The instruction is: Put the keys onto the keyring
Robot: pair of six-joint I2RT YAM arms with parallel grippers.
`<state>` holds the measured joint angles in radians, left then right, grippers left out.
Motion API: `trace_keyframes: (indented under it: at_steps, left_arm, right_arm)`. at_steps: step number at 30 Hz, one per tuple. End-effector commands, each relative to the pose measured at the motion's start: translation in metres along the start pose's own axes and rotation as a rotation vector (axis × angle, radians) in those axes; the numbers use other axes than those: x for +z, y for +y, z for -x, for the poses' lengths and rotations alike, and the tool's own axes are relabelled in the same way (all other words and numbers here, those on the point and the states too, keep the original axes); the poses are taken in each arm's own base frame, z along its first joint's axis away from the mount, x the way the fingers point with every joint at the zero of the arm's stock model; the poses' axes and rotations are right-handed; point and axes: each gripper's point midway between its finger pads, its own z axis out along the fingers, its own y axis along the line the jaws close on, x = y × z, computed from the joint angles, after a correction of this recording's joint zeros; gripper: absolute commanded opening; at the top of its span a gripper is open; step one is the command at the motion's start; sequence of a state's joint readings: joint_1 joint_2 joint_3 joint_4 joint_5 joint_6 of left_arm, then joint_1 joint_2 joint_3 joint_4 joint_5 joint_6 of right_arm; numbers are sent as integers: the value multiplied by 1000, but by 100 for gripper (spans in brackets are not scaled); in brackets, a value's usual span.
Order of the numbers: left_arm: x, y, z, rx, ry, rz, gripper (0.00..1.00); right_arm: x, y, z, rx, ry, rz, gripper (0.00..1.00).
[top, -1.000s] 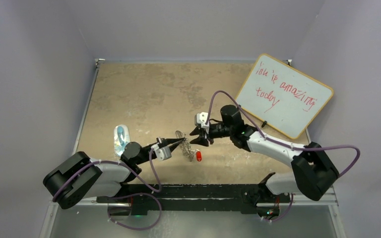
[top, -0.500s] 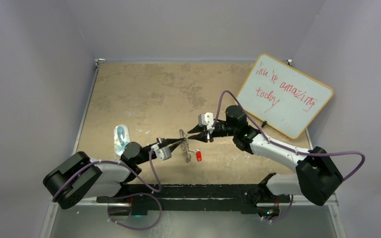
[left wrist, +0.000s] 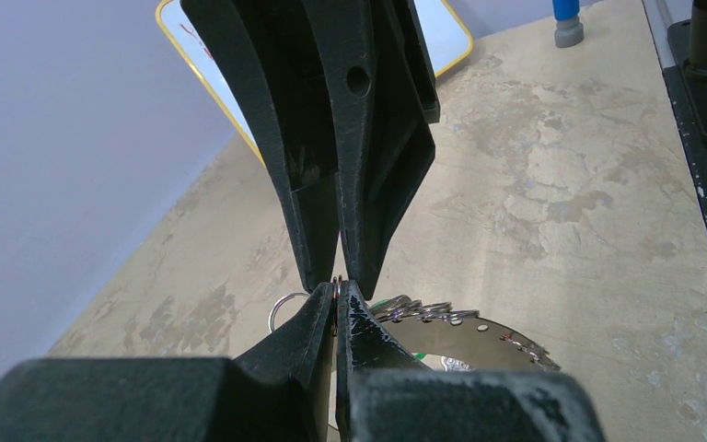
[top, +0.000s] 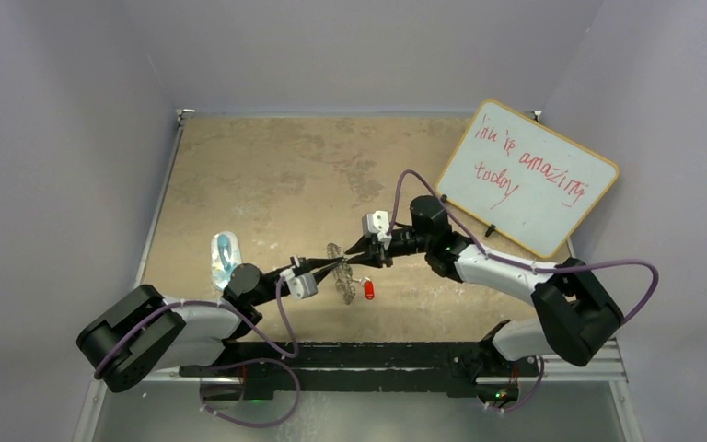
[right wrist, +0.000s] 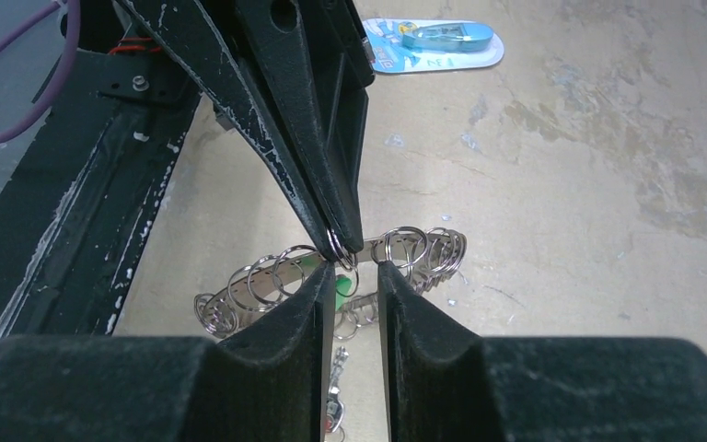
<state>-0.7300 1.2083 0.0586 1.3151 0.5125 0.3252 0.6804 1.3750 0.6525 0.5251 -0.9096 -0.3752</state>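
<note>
The keyring, a flat silvery band fringed with small loops, stands on edge at the table's middle front. My left gripper is shut on one of its small loops. My right gripper meets it tip to tip from the right. Its jaws stand narrowly apart around that loop and the green key head, gripping nothing. In the right wrist view the keyring runs behind my right gripper. The red-headed key lies on the table just right of the ring.
A whiteboard with red writing leans at the back right. A clear bluish plastic pack lies behind the left arm. The black base rail runs along the near edge.
My right gripper drew back a little to the right, then came back left onto the ring, and its jaws narrowed. The left gripper stayed where it was, and the keyring turned a little.
</note>
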Motion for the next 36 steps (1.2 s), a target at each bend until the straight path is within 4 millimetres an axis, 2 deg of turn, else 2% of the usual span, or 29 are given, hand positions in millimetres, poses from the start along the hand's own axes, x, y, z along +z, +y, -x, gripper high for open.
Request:
trace_keyframes:
  at_steps: [1,7,13,22,26,30,36]
  left_arm:
    - [3,1,18,33,-64,-7,0]
    - [3,2,19,35,-68,-10,0]
    - [4,1,19,33,-69,-13,0]
    - [5,5,22,27,-75,3,0]
    - [7,7,21,24,-59,3,16]
    - [9,8,17,17,-29,-5,27]
    - [12,10,7,3,6,6,30]
  right_arm:
    - [5,-6,26,-69,-63,25,26]
    - [7,-6,26,-66,-68,44,22]
    - [8,-4,26,-63,-75,62,1]
    - [4,-11,18,-59,-26,-4,0]
    - [-2,-23,13,-38,30,-87,0]
    - [-10,-31,-1,6,125,-154,0]
    - [-24,-31,-19,62,231,-221,0]
